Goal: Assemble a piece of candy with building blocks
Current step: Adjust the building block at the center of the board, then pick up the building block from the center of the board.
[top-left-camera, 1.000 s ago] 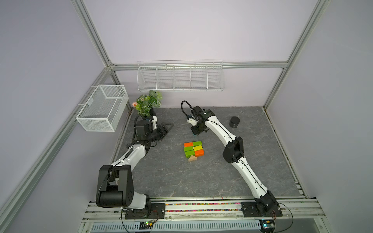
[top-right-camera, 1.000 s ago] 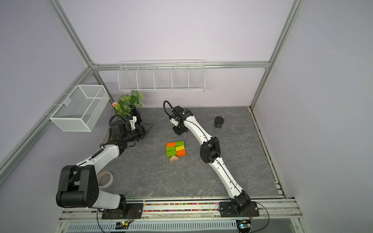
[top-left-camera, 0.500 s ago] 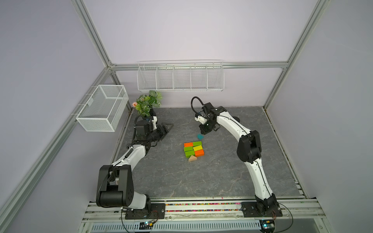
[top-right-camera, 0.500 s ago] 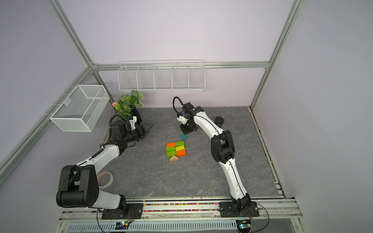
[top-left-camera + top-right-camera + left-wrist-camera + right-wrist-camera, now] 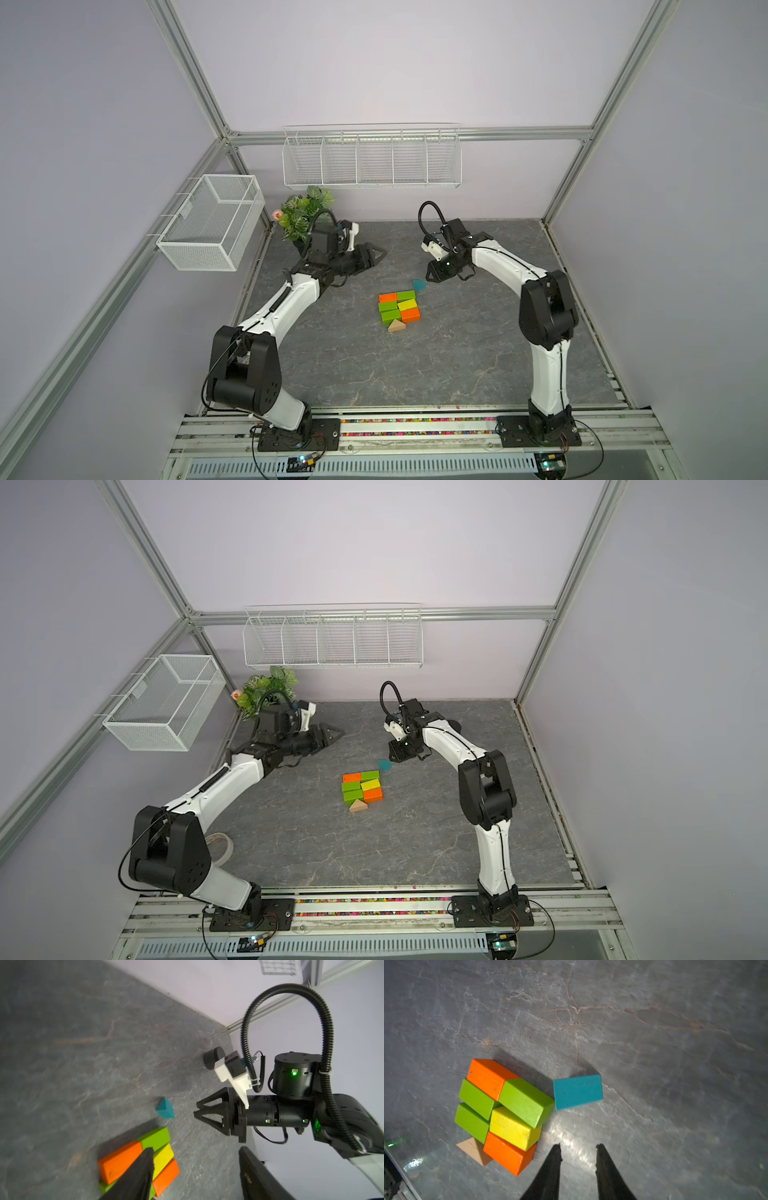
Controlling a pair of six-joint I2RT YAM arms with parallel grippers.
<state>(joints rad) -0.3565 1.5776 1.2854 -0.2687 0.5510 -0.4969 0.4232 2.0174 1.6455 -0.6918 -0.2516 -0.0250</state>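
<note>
Teal triangle block (image 5: 419, 284) lay loose on the grey table (image 5: 374, 374), just beside the far corner of the brick rectangle (image 5: 399, 307). It was turned askew, not flush w/ it. Nearest piece was a green brick (image 5: 527, 1103); couldn't tell if they touched. Rectangle sat mid-table, two by three: orange brick (image 5: 388, 297) + green at the far end, green + yellow brick (image 5: 407, 304) in the middle, green + orange nearest the arm bases. Tan triangle (image 5: 396, 326) sat against that near end. R gripper (image 5: 578, 1147) hovered just off the teal block, jaws a narrow gap apart, nothing btwn them. L gripper (image 5: 195, 1149) was well off to the left, near the plant (image 5: 303, 212), jaws wide, empty, aimed toward the blocks. Black round jar (image 5: 212, 1059) stood behind the R gripper in the left wrist view, near the back wall.
</note>
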